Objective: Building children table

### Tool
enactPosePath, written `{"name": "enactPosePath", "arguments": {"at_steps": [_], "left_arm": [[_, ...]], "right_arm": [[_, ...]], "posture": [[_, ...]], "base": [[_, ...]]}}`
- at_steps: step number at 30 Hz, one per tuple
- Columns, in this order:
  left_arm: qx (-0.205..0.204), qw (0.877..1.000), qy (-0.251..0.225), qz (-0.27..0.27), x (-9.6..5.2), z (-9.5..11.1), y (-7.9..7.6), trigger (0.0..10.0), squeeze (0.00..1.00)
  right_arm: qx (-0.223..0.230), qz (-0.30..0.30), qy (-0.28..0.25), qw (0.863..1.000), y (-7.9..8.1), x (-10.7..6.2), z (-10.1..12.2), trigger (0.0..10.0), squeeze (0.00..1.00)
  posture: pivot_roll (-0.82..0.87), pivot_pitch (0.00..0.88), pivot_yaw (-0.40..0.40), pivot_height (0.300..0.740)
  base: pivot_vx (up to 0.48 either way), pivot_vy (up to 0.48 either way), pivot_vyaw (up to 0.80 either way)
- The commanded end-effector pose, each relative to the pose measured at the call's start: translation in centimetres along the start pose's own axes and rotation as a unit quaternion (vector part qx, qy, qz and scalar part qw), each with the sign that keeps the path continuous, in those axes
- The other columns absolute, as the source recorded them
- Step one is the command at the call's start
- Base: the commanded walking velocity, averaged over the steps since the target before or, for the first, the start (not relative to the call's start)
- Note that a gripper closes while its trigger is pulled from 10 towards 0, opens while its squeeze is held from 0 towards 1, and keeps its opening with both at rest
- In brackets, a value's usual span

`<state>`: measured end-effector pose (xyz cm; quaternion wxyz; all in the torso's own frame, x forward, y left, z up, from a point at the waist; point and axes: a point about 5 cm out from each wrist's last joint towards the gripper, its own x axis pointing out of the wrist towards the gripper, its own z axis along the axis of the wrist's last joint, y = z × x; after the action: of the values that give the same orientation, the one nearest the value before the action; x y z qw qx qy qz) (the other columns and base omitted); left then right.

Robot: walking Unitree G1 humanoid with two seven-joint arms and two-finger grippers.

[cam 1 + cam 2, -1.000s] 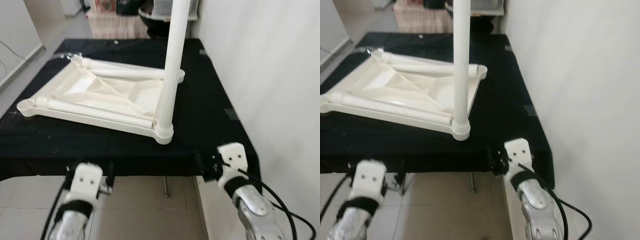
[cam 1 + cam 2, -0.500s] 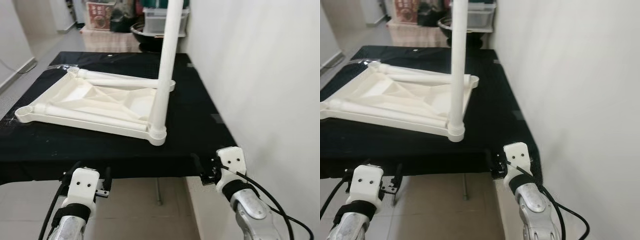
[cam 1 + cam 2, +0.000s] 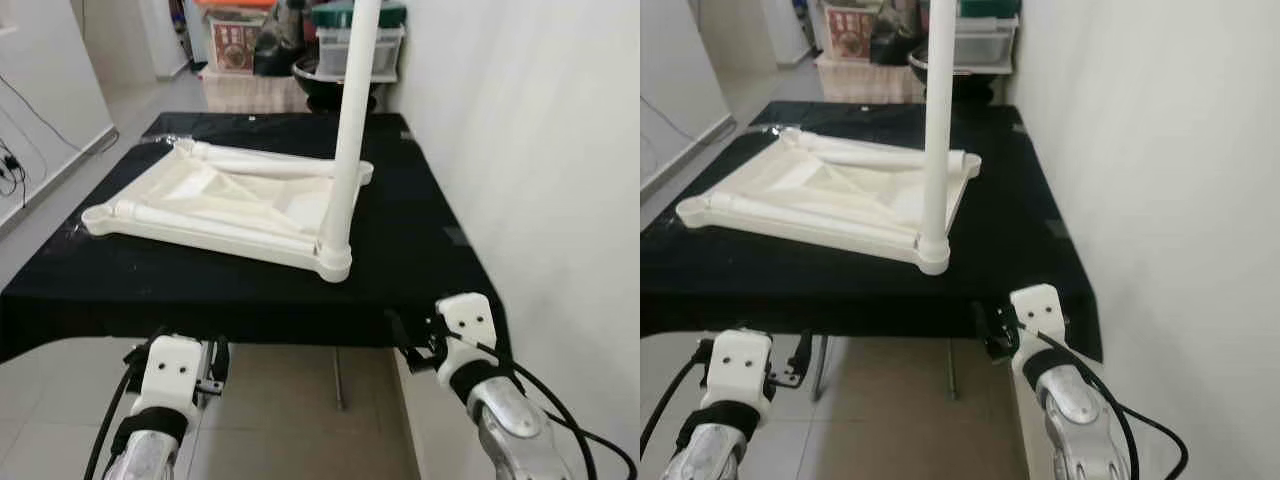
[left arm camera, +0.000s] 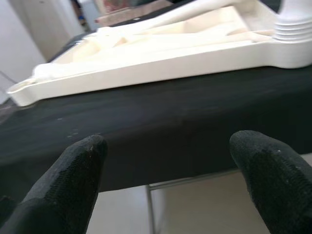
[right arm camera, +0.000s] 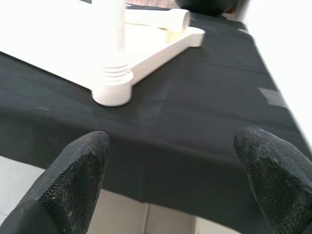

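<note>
A cream-white plastic children's table top [image 3: 215, 205] lies upside down on the counter draped in black cloth [image 3: 120, 285], its ribbed underside facing up and round sockets at its corners. One long white plastic leg [image 3: 348, 130] stands upright in the socket at the near corner on the robot's right, rising out of the top of the head views; two more white tubular legs [image 3: 875, 157] lie flat along the far and near edges of the top. The counter stands against a white wall [image 3: 540, 150] on the robot's right, and beyond its far end sit a clear plastic storage box with a green lid [image 3: 362, 45] and a dark round basin [image 3: 325, 85] on the floor. The left claw [image 3: 178, 362] hangs below the counter's near edge, over the beige tiled floor [image 3: 280, 420]; in its wrist view its two black fingers [image 4: 73, 170] are spread wide apart with nothing between them. The right claw [image 3: 425, 335] hovers just in front of the counter's near right corner, its fingers [image 5: 83, 165] likewise spread and empty, pointing toward the base of the upright leg.
</note>
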<state>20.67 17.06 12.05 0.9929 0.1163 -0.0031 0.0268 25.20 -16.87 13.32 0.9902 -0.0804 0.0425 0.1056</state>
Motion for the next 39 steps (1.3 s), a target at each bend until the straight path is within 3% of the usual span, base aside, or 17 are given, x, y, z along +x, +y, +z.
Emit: {"name": "enactPosePath", "arguments": {"at_steps": [1, 4, 11, 26, 39], "left_arm": [[-0.003, 1.000, 0.010, -0.011, 0.01, -0.22, -0.15, 10.0, 0.00], [-0.007, 1.000, 0.007, -0.017, 0.11, -0.07, -0.29, 10.0, 0.00], [-0.010, 1.000, 0.007, -0.018, 0.17, -0.06, -0.32, 10.0, 0.00], [-0.013, 1.000, 0.006, -0.025, 0.24, 0.12, -0.32, 10.0, 0.00], [-0.004, 1.000, 0.010, -0.028, 0.20, 0.18, -0.42, 10.0, 0.00]], "right_arm": [[0.008, 0.018, -0.016, 1.000, 0.30, -0.05, 0.38, 10.0, 0.00], [-0.024, 0.037, -0.014, 0.999, 0.64, -0.02, 0.50, 10.0, 0.00], [-0.004, 0.039, -0.020, 0.999, 0.66, 0.14, 0.67, 10.0, 0.00], [-0.010, 0.047, -0.009, 0.999, 0.78, 0.22, 0.58, 10.0, 0.00], [0.000, 0.056, -0.006, 0.998, 0.98, 0.10, 0.49, 10.0, 0.00]], "posture": [[0.03, 0.111, -0.027, 0.740], [0.03, 0.116, -0.028, 0.740], [0.03, 0.116, -0.028, 0.740], [0.03, 0.128, -0.026, 0.740], [0.03, 0.126, -0.027, 0.740]], "base": [[0.000, 0.000, 0.00], [0.339, 0.000, 0.69], [0.377, 0.000, 0.34], [0.371, 0.000, 0.05], [0.000, 0.074, 0.00]]}}
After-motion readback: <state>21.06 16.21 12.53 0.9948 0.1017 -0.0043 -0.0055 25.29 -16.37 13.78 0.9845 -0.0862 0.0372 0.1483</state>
